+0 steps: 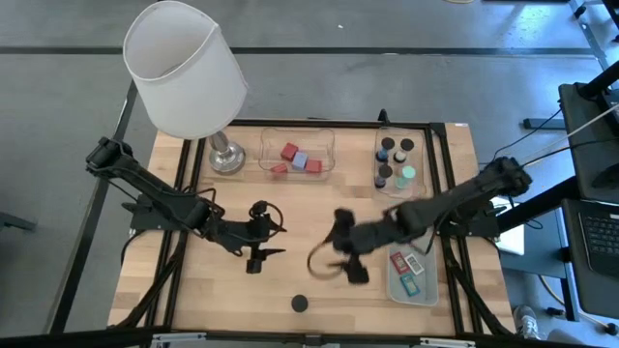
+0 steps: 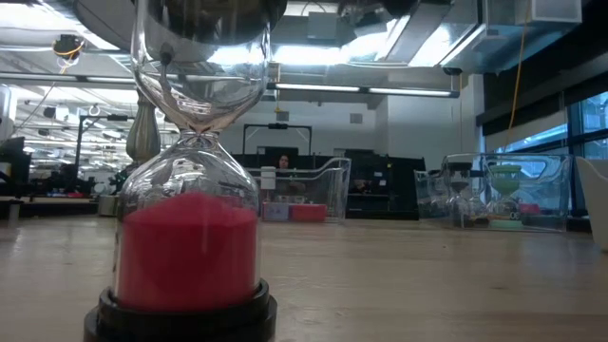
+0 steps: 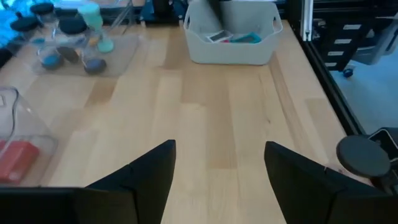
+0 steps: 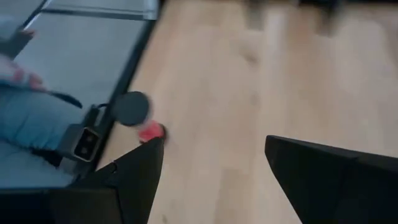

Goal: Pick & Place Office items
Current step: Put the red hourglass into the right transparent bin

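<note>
Left end effector (image 1: 257,259) sits lower centre-left of the high view, over bare wooden table (image 1: 193,280), fingers (image 3: 146,171) spread apart, nothing between them. Right end effector (image 1: 350,272) is lower centre, just left of the pale-green tray; fingers (image 4: 140,168) apart, released, empty.

Small sand timer with black caps and red sand (image 1: 300,304) stands upright at bottom centre of the high view, apart from both end effectors. It fills the left half of the low view (image 2: 188,247), red sand in the lower bulb. In the right wrist view its black cap (image 4: 129,108) shows near the table edge.

Clear plastic tray (image 1: 298,151) at upper centre holds small red blocks (image 1: 289,152) and one lavender-blue cube (image 1: 301,160). Second clear tray (image 1: 397,159) at upper right holds several more small timers with black caps (image 1: 387,145), one with a teal cap (image 1: 409,174). Pale-green plastic tray (image 1: 413,275) at lower right holds small flat teal, red and white rectangles (image 1: 403,261); left wrist view shows the same tray (image 3: 231,37) at top centre.

Big white-shaded lamp on a metal base (image 1: 186,68) stands upper left of the high view, just left of the red-block tray.
</note>
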Action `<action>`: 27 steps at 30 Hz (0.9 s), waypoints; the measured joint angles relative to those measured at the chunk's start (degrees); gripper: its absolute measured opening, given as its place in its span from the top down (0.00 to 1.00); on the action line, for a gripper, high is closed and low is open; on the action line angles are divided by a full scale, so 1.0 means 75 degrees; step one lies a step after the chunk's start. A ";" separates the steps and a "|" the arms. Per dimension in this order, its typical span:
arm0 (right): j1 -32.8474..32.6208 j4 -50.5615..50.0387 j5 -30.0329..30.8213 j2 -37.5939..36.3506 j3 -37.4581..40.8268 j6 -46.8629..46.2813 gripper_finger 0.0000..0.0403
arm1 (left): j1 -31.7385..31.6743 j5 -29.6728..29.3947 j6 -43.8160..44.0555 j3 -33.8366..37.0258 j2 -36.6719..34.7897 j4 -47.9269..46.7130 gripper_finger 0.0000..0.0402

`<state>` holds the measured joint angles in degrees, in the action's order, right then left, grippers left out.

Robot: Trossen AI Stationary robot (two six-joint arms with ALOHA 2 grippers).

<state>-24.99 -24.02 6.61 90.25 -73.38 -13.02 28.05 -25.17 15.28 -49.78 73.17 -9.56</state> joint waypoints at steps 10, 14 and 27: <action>-0.0688 0.3011 0.0000 0.1933 0.0000 0.0422 0.23 | 0.0260 0.0004 0.0671 0.0000 -0.0095 -0.0359 0.40; -0.0763 0.3646 -0.0003 0.2441 0.0000 0.0406 0.15 | 0.0268 0.0047 0.0909 0.0000 -0.0095 -0.0363 0.40; -0.0953 0.5058 -0.0011 0.3524 0.0006 0.0263 0.05 | 0.0268 0.0178 0.1281 0.0000 -0.0096 -0.0422 0.40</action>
<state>-32.14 13.91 6.53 116.68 -73.34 -11.04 30.06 -23.83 24.88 -49.78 72.45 -12.73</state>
